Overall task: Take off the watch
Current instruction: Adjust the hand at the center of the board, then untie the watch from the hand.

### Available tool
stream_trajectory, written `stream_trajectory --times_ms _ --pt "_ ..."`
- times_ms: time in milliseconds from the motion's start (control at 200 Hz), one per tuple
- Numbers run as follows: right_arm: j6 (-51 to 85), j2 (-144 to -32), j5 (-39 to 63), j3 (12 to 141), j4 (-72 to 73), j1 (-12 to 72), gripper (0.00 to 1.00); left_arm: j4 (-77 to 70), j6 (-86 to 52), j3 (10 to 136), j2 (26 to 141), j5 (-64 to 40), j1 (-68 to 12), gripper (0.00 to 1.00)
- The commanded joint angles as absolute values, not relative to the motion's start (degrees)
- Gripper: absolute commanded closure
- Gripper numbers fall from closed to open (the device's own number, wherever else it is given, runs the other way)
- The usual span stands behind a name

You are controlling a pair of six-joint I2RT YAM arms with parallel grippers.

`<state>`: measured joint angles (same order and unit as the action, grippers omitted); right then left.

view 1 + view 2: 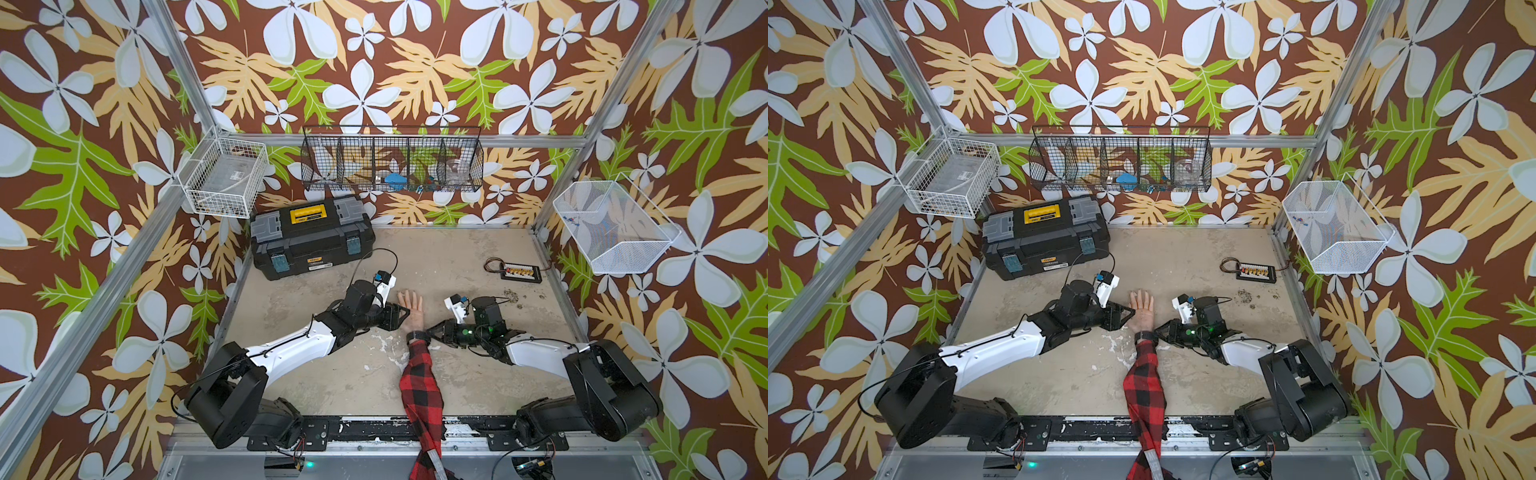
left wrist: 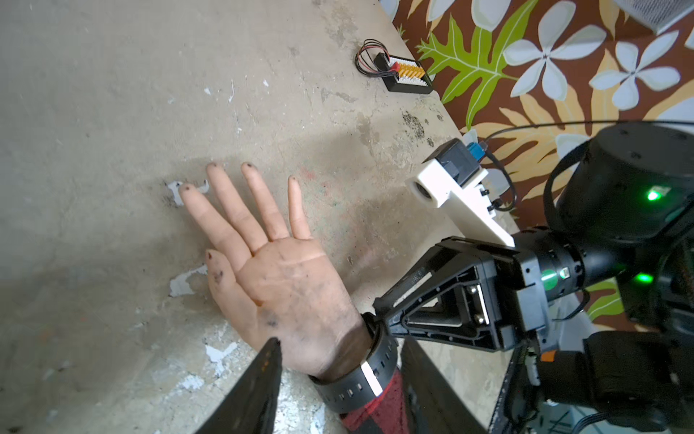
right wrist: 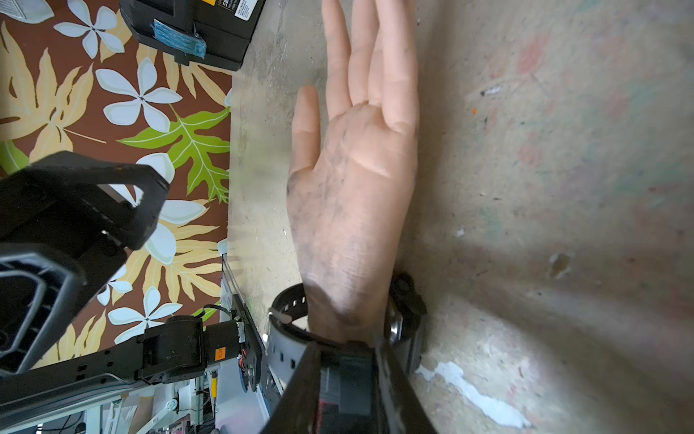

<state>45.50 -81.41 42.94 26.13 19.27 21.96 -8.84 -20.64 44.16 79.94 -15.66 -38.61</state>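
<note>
The right gripper [image 2: 377, 319] has its two fingertips at the strap of the one black watch [image 2: 345, 392]. The watch sits round the wrist of a single mannequin hand [image 2: 289, 285] lying palm up on the table [image 1: 457, 257]; whether those jaws pinch the strap I cannot tell. The left gripper [image 1: 404, 318] hovers just beside the palm, jaws apart and empty. Farther out are one plaid sleeve [image 1: 419, 382], one toolbox [image 1: 311, 237], one connector board [image 1: 519, 272] and three wire baskets on the walls.

Tabletop [image 1: 436, 257]: toolbox [image 1: 311, 237], wired board [image 1: 519, 272], sleeved arm [image 1: 419, 374]
</note>
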Motion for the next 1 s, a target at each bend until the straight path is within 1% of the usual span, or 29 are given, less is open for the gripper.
stream_trajectory --times_ms 0,95,205,320,430,636,736,851,991 --pt "43.4 -80.0 40.6 26.9 16.5 21.8 0.68 -6.3 -7.9 45.2 79.5 -14.9 -38.8 0.48" --pt "42.5 -78.1 38.6 26.8 14.3 21.2 0.68 -5.0 -0.3 46.5 79.9 -18.8 -38.9 0.48" --pt "42.5 -75.3 37.2 25.5 13.4 19.4 0.67 -3.4 7.2 48.2 81.1 -18.8 -40.1 0.49" --pt "42.0 -72.0 36.5 23.8 12.0 16.4 0.67 1.9 18.4 51.7 83.8 -18.5 -43.3 0.50" --pt "41.5 -69.2 37.0 22.4 10.8 13.5 0.67 8.0 25.2 55.9 87.5 -18.9 -45.2 0.50" --pt "41.3 -66.4 37.5 21.0 9.4 12.4 0.67 16.8 33.1 62.6 94.4 -17.0 -47.3 0.50" --pt "41.6 -65.6 37.6 20.4 9.7 12.4 0.67 18.5 34.4 64.9 96.8 -15.6 -48.1 0.49" --pt "42.0 -65.2 37.8 19.9 10.0 12.4 0.67 19.8 35.2 66.8 98.8 -16.0 -48.6 0.46" --pt "42.7 -65.0 38.3 19.5 10.9 12.3 0.67 22.1 36.4 69.0 101.1 -15.7 -48.7 0.47"
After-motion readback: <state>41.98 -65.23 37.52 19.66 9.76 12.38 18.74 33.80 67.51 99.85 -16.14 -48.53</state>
